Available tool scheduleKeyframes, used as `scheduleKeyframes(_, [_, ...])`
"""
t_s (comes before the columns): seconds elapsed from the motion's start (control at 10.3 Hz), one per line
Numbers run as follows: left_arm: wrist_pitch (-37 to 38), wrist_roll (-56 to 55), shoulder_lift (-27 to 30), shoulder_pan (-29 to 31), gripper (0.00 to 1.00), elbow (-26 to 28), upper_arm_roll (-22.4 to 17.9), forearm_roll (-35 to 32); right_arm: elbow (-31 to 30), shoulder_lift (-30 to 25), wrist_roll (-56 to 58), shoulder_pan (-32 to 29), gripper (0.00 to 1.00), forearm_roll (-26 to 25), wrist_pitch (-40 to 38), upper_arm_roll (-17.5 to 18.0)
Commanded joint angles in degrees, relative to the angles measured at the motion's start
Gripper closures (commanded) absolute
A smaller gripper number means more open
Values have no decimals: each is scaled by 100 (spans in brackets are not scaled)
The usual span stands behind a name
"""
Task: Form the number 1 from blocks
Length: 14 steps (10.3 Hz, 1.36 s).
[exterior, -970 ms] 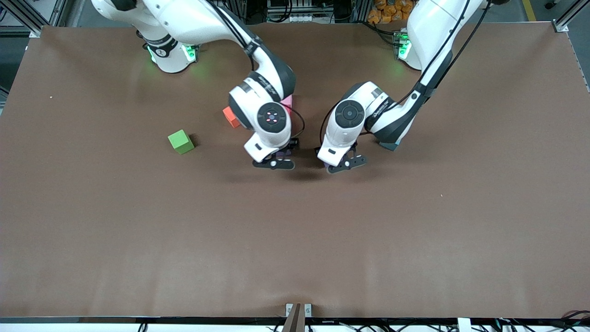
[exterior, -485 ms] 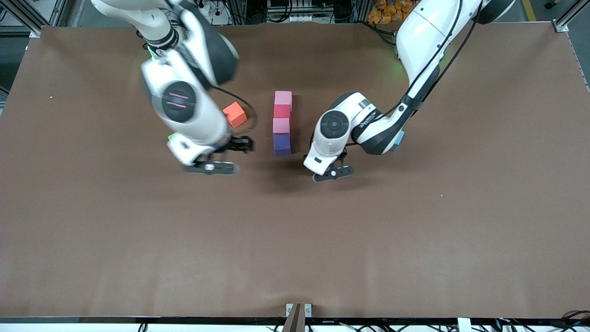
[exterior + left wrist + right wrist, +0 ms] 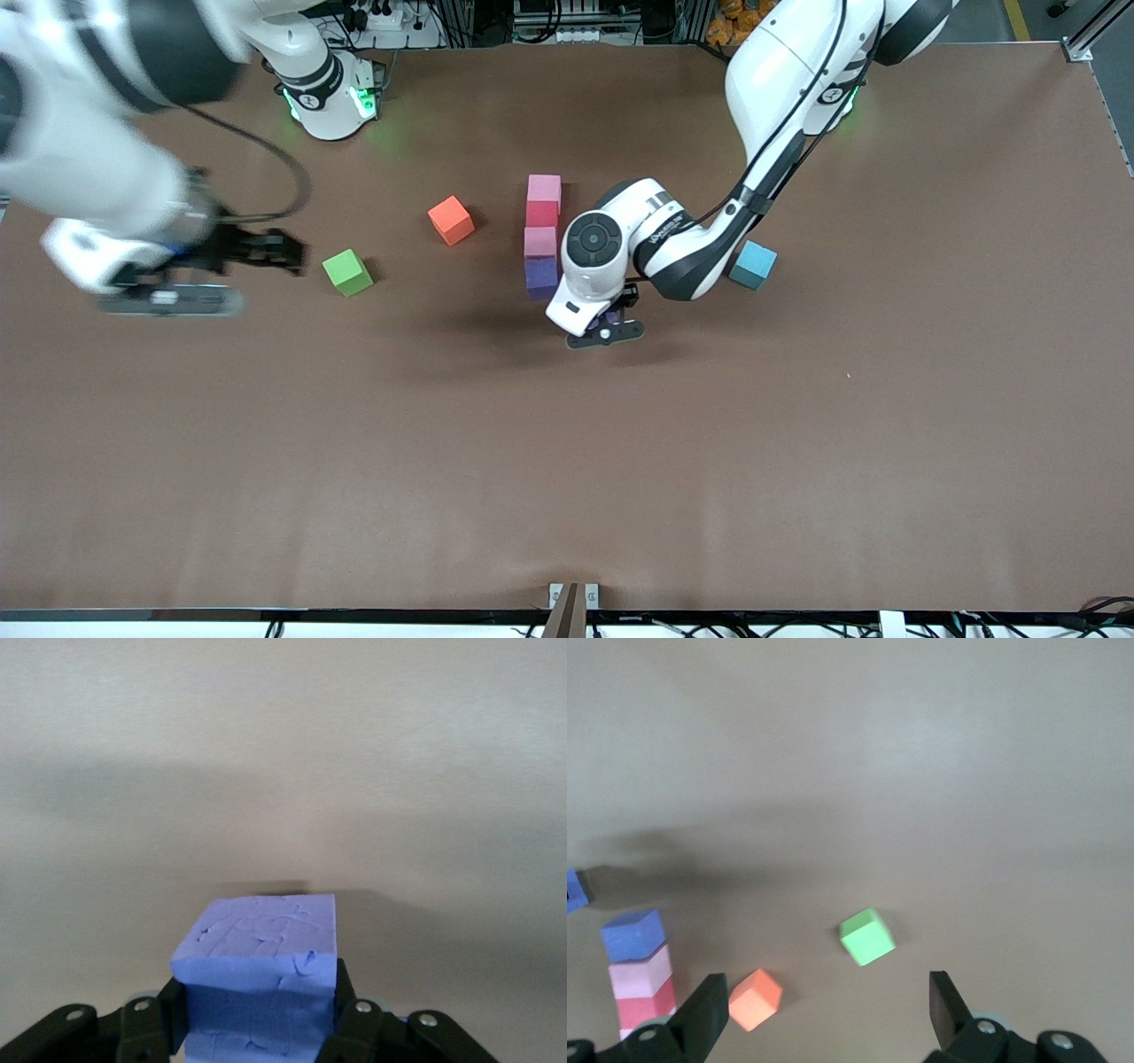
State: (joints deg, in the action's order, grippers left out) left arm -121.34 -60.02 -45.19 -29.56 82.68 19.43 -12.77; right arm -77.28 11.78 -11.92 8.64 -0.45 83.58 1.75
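The left hand (image 3: 606, 326) is closed on a purple block (image 3: 257, 979), one finger (image 3: 350, 1023) pressed against each side face. It holds the block over the tabletop (image 3: 620, 461), just beside the near end of the block column.

The column runs toward the front camera in this order: pink block (image 3: 544, 188), red block (image 3: 541, 213), second pink block (image 3: 539, 241), second purple block (image 3: 540, 275). Adjacent blocks touch.

The right hand (image 3: 824, 1010) is empty with its fingers spread wide, raised over the right arm's end of the tabletop. A green cube (image 3: 347, 272) and an orange cube (image 3: 451, 220) lie between it and the column. A light blue cube (image 3: 753, 265) lies toward the left arm's end.
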Motion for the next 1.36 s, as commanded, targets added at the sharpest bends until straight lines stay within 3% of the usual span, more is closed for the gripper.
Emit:
scheduleKeyframes(0.0, [6, 8, -411, -329, 100, -665, -201, -94, 46, -184, 750, -904, 0, -25, -87, 106])
scheduleKeyframes(0.19, [-170, -36, -464, -672, 100, -701, -456, -86, 195, -184, 824, -1416, 0, -60, -87, 124])
scheduleKeyframes(0.29, [-292, -105, -499, -778, 100, -710, -562, -77, 257, -176, 815, -1444, 0, -374, -79, 106])
scheduleKeyframes(0.48, [-329, -132, -614, -867, 100, -867, -572, -68, 398, -228, 841, -1628, 0, -421, -157, 124])
scheduleKeyframes(0.68, [-338, -194, -632, -954, 100, -894, -572, -68, -204, -586, 815, -1891, 0, 166, 190, 71])
scheduleKeyframes(0.87, [-338, -334, -675, -1103, 100, -903, -572, -59, -1223, -1227, 814, -1892, 0, 177, 841, 71])
scheduleKeyframes(0.97, [-338, -361, -702, -1130, 100, -903, -580, -59, -1437, -1396, 823, -1884, 0, 177, 949, 71])
scheduleKeyframes(1.26, [-373, -440, -702, -1139, 100, -903, -572, -59, -1325, -1433, 893, -1857, 0, 168, 731, 123])
